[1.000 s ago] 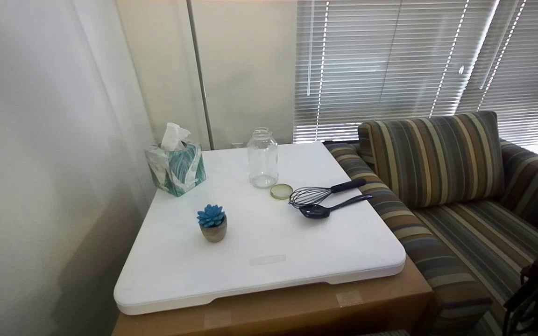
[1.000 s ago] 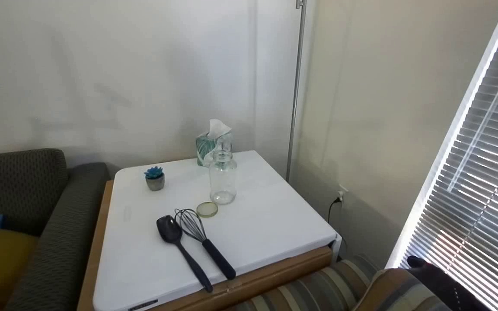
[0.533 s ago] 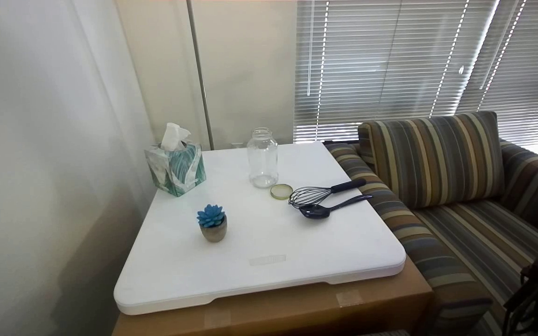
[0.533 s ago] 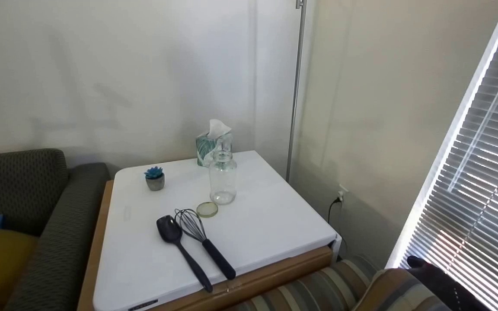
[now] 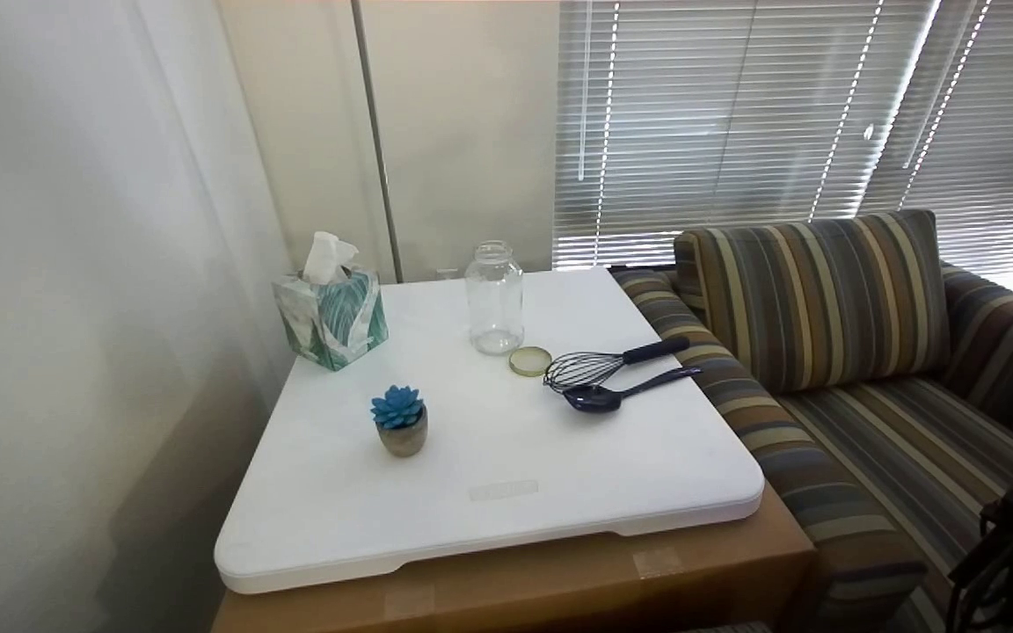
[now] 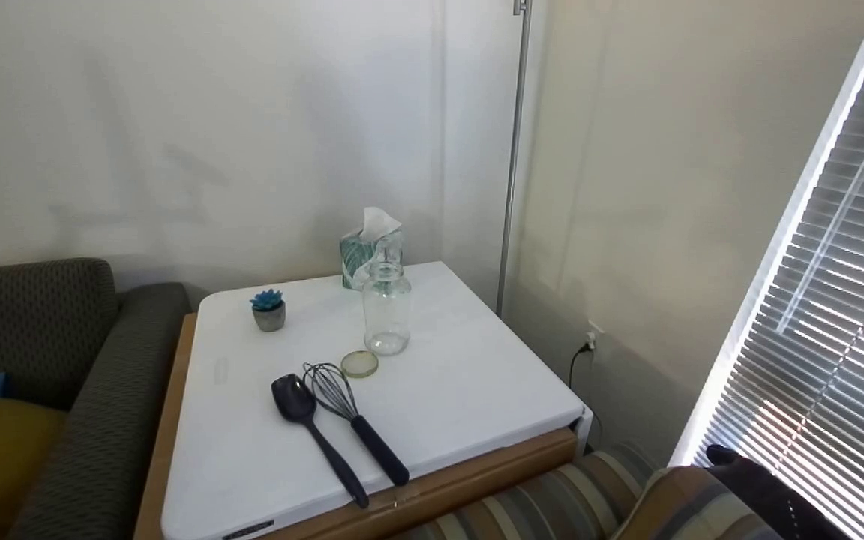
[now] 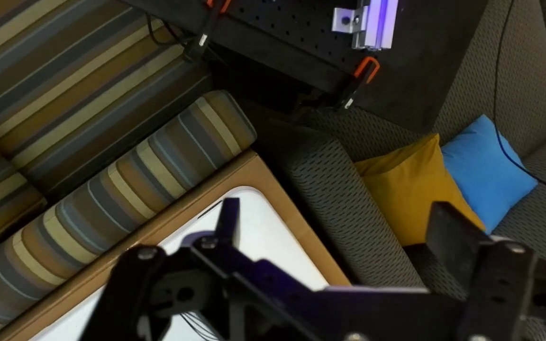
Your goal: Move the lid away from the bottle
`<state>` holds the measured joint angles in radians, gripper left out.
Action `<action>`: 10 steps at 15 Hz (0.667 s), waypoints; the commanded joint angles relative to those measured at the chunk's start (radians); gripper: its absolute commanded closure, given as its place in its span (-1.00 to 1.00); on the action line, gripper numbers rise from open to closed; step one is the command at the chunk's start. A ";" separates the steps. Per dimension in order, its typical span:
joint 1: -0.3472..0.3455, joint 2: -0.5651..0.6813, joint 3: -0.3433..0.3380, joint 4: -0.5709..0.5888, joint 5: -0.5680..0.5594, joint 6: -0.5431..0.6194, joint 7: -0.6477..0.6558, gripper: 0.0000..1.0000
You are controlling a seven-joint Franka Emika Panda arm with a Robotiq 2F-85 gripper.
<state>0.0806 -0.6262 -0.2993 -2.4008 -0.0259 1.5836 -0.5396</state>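
From where I stand, the lid (image 5: 530, 360) lies flat on the counter (image 5: 471, 431), just beside the foot of the bottle (image 5: 495, 303), whose mouth is bare. On that side of the bottle, past the lid, rests a whisk (image 5: 638, 353), wires close by. The gripper (image 7: 333, 203), spread around nothing, hangs well apart from the bottle. What look like whisk wires cross the wrist view's bottom edge; I'd judge the lid lies past that edge.
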 commanded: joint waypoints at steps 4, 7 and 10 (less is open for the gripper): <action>0.041 0.299 0.047 0.050 0.031 0.212 -0.163 -1.00; 0.031 0.400 0.085 0.089 0.081 0.372 -0.178 -1.00; 0.020 0.493 0.117 0.142 0.163 0.512 -0.174 -1.00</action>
<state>0.1292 -0.2326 -0.2135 -2.3325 0.0677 2.0218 -0.6792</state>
